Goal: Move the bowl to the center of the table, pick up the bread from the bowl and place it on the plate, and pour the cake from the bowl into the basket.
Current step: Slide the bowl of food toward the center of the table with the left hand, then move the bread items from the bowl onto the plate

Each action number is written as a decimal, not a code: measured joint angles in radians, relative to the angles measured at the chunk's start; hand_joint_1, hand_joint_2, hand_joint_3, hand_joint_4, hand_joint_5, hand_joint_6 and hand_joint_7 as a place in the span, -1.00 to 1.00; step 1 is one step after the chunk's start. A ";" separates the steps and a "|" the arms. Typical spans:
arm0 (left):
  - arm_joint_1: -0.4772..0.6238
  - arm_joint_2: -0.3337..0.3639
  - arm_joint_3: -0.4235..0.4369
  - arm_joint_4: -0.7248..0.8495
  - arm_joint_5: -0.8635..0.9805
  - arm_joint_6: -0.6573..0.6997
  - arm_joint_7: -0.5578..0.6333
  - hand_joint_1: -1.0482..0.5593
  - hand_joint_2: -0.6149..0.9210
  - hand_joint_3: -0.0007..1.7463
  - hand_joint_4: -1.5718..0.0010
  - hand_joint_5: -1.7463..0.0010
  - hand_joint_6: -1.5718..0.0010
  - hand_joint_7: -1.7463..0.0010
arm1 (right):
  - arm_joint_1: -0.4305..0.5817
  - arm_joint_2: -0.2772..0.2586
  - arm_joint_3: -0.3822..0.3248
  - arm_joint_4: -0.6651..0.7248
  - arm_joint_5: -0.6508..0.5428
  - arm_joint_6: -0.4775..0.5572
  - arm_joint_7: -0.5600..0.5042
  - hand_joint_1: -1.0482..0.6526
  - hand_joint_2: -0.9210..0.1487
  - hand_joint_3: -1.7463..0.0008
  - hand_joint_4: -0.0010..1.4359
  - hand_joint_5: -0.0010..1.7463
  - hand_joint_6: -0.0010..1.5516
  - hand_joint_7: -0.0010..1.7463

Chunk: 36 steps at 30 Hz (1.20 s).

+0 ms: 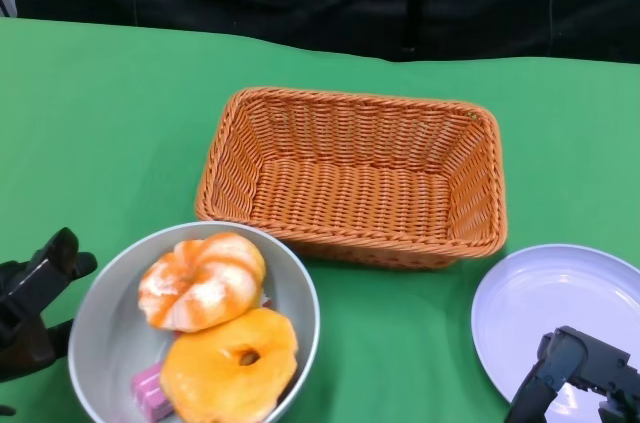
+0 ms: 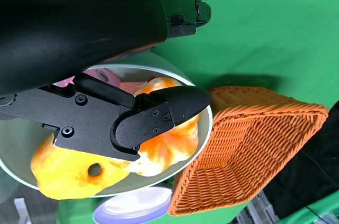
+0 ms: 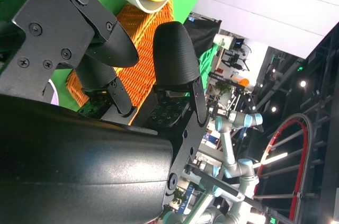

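Grey bowl (image 1: 100, 343) is sitting at the near left edge of the counter (image 1: 100, 123), holding two orange bread rings (image 1: 215, 328) with a pink cake (image 1: 148, 388) peeking out underneath. Left robot hand (image 1: 30, 318) is hovering just beside the bowl's left rim, fingers spread and holding nothing. Right robot hand (image 1: 580, 378) is hanging over the near edge of the white plate (image 1: 555, 308), also empty with fingers apart. Further back, the wicker basket (image 1: 355, 178) is sitting almost touching the bowl's far rim. My worry: the bowl is looking pretty full, so shoving it toward the middle could bump the basket or tip bread out. That cake buried under the bread might also get dragged along when the bread gets lifted.
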 measured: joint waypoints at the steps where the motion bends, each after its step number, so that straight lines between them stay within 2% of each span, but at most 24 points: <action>1: -0.004 -0.010 0.002 -0.010 -0.005 0.012 0.010 -0.48 1.00 -0.10 1.00 1.00 1.00 1.00 | 0.000 0.000 0.000 0.000 0.000 0.000 0.000 0.28 0.42 -0.98 0.25 0.97 0.09 0.66; 3: -0.011 -0.027 0.004 -0.027 -0.015 0.030 0.020 -0.48 1.00 -0.10 1.00 1.00 1.00 1.00 | -0.001 0.000 0.000 0.000 0.000 0.000 0.000 0.27 0.42 -0.98 0.25 0.97 0.09 0.65; 4: -0.014 -0.035 0.004 -0.038 -0.021 0.040 0.026 -0.47 1.00 -0.10 1.00 1.00 1.00 1.00 | -0.001 0.000 0.000 -0.002 0.000 0.001 0.002 0.24 0.39 -0.92 0.21 0.92 0.07 0.60; 5: -0.016 -0.044 0.004 -0.050 -0.024 0.049 0.033 -0.47 1.00 -0.11 1.00 1.00 1.00 1.00 | -0.001 -0.002 0.001 -0.007 0.001 0.007 0.007 0.22 0.29 -0.77 0.18 0.85 0.06 0.49; 7: -0.024 -0.064 0.006 -0.067 -0.026 0.066 0.049 -0.46 1.00 -0.11 1.00 1.00 1.00 1.00 | 0.000 -0.008 0.007 -0.026 0.005 0.032 0.021 0.20 0.20 -0.66 0.16 0.79 0.05 0.40; 8: -0.027 -0.073 0.007 -0.073 -0.027 0.073 0.054 -0.46 1.00 -0.12 1.00 1.00 1.00 1.00 | 0.000 -0.011 0.009 -0.036 0.005 0.047 0.029 0.12 0.05 -0.46 0.01 0.64 -0.09 0.20; 11: -0.033 -0.094 0.007 -0.080 -0.029 0.078 0.062 -0.46 1.00 -0.13 1.00 1.00 1.00 1.00 | -0.004 -0.030 0.017 -0.075 0.000 0.110 0.059 0.03 -0.10 -0.27 -0.17 0.47 -0.25 -0.01; 14: -0.035 -0.100 -0.012 -0.083 -0.028 0.075 0.066 -0.46 1.00 -0.15 1.00 1.00 1.00 1.00 | -0.010 -0.060 0.023 -0.153 -0.036 0.235 0.110 -0.12 -0.34 0.10 -0.52 0.41 -0.60 -0.06; 17: -0.047 -0.106 -0.041 -0.082 -0.024 0.075 0.075 -0.47 1.00 -0.17 1.00 1.00 1.00 1.00 | -0.034 -0.086 0.037 -0.219 -0.087 0.358 0.163 -0.23 -0.62 0.47 -0.74 0.38 -0.77 -0.08; 20: -0.069 -0.113 -0.061 -0.082 -0.024 0.075 0.077 -0.46 1.00 -0.17 1.00 1.00 1.00 1.00 | -0.075 -0.106 0.053 -0.266 -0.174 0.446 0.202 -0.33 -0.91 0.79 -0.87 0.34 -0.84 -0.13; 23: -0.072 -0.122 -0.077 -0.082 -0.025 0.075 0.077 -0.45 1.00 -0.16 1.00 1.00 1.00 1.00 | -0.123 -0.119 0.080 -0.299 -0.269 0.517 0.237 -0.38 -0.99 0.88 -0.93 0.29 -0.88 -0.15; 27: -0.073 -0.132 -0.087 -0.082 -0.027 0.077 0.077 -0.45 1.00 -0.14 1.00 1.00 1.00 1.00 | -0.188 -0.127 0.109 -0.324 -0.359 0.559 0.268 -0.39 -0.97 0.93 -0.99 0.19 -0.93 -0.17; 31: -0.074 -0.163 -0.095 -0.082 -0.028 0.090 0.080 -0.47 1.00 -0.17 1.00 1.00 1.00 1.00 | -0.264 -0.131 0.151 -0.325 -0.435 0.580 0.301 -0.41 -0.96 0.96 -1.00 0.16 -0.90 -0.17; 36: -0.087 -0.193 -0.098 -0.082 -0.028 0.106 0.098 -0.49 1.00 -0.19 1.00 1.00 1.00 1.00 | -0.325 -0.131 0.201 -0.289 -0.495 0.574 0.294 -0.42 -0.95 0.99 -0.98 0.15 -0.81 -0.29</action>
